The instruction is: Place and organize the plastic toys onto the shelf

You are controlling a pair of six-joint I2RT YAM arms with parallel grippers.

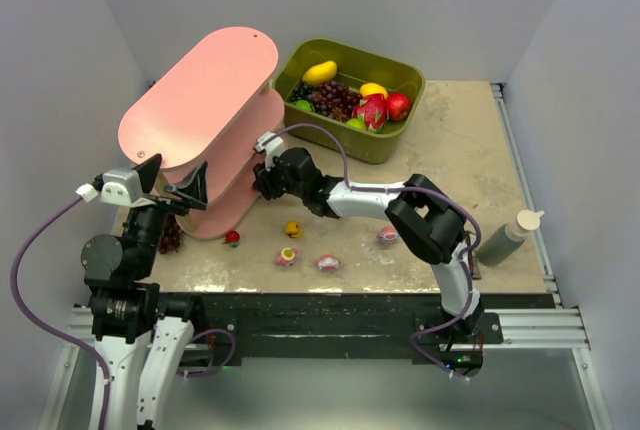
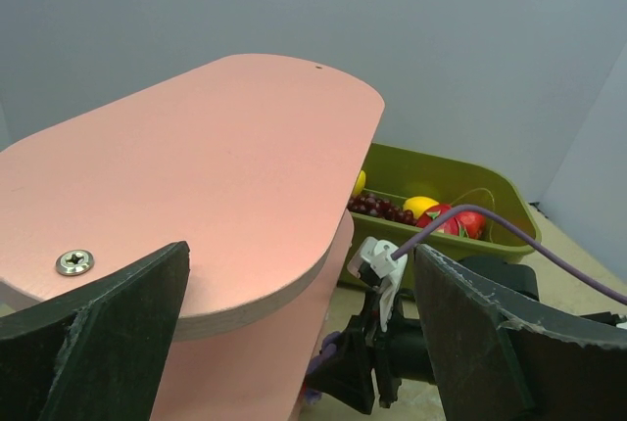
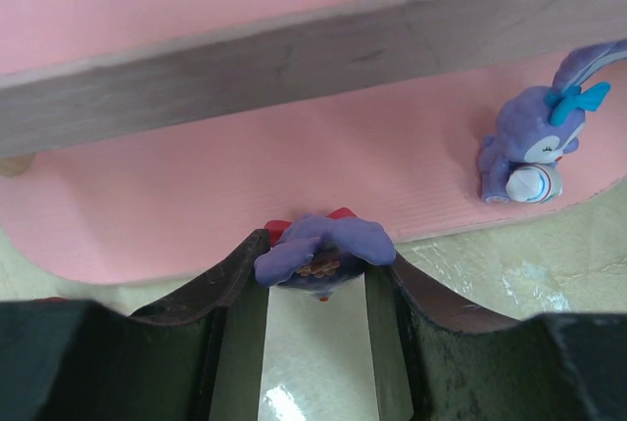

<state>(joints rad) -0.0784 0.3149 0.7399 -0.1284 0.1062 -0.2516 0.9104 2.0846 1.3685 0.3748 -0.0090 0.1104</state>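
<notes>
The right end effector [image 3: 315, 279] pinched a small purple plastic figurine [image 3: 323, 245] at the edge of the lowest board of the tall pink shelf [image 3: 294, 162], near a blue-bowed purple figurine [image 3: 529, 147] standing there. The left end effector [image 1: 178, 182] hung spread wide.

The shelf [image 1: 200, 100] is taking up the counter's [image 1: 480, 150] far left, and the bin [image 1: 380, 145] is standing just beside it. The right arm [image 1: 370, 198] is stretching across the middle, cutting off the near strip from the far side. The right gripper [image 3: 315, 279], clamping the held toy [image 3: 323, 250], is filling the slot at a lower board's [image 3: 196, 186] edge, with the board above [image 3: 294, 59] hanging low; the shelved toy [image 3: 529, 152] is occupying the right part, bare board lying to its left. Five loose toys [image 1: 293, 229] are dotting the near strip with gaps between. The left gripper [image 2: 301, 248], jaws wide, is facing the top board [image 2: 196, 176]. The bottle [image 1: 510, 235] is guarding the right edge.
</notes>
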